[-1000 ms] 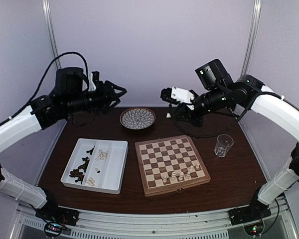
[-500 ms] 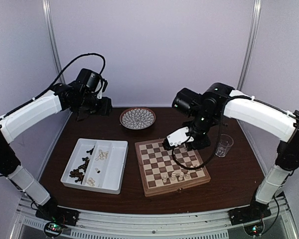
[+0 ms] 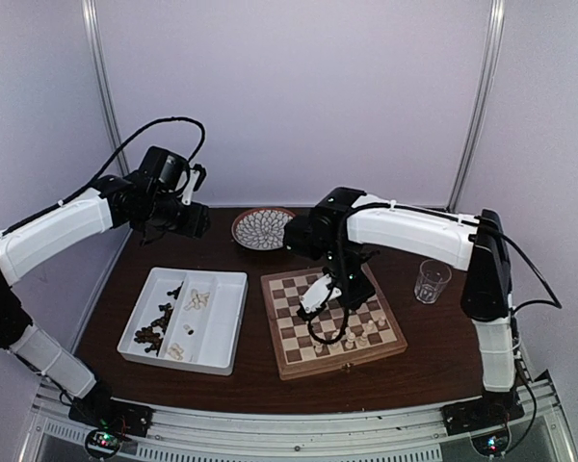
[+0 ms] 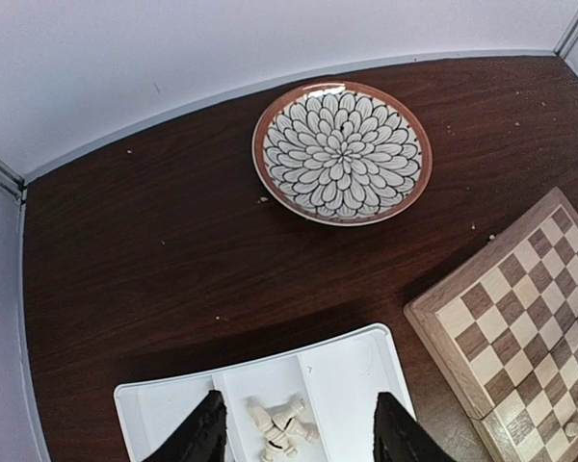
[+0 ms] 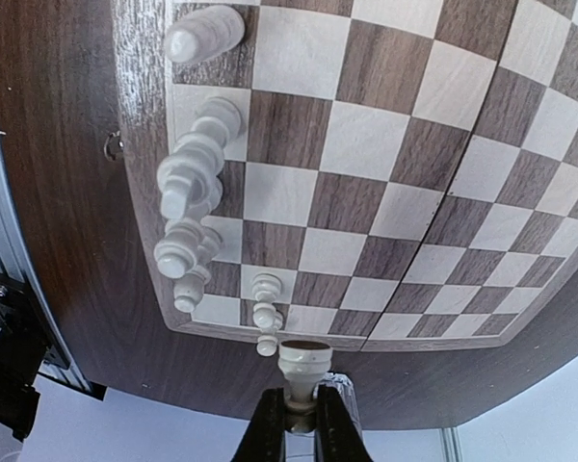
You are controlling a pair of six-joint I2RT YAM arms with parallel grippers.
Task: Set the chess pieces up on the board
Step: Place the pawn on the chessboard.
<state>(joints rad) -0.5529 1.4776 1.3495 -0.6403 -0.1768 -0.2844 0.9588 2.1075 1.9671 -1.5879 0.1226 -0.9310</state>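
Several cream-white chess pieces (image 5: 195, 159) (tiny, turned)

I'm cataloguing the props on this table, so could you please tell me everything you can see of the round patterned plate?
The round plate is shallow, seemingly ceramic, with a white-and-dark petal pattern radiating from its centre and a reddish-brown rim. It lies flat on the dark wooden table near the back wall, beyond the white tray and the chessboard, apart from both. Nothing lies on it, and only the table touches it.

Soft, even light; sharp focus, wrist-view edges bowed.
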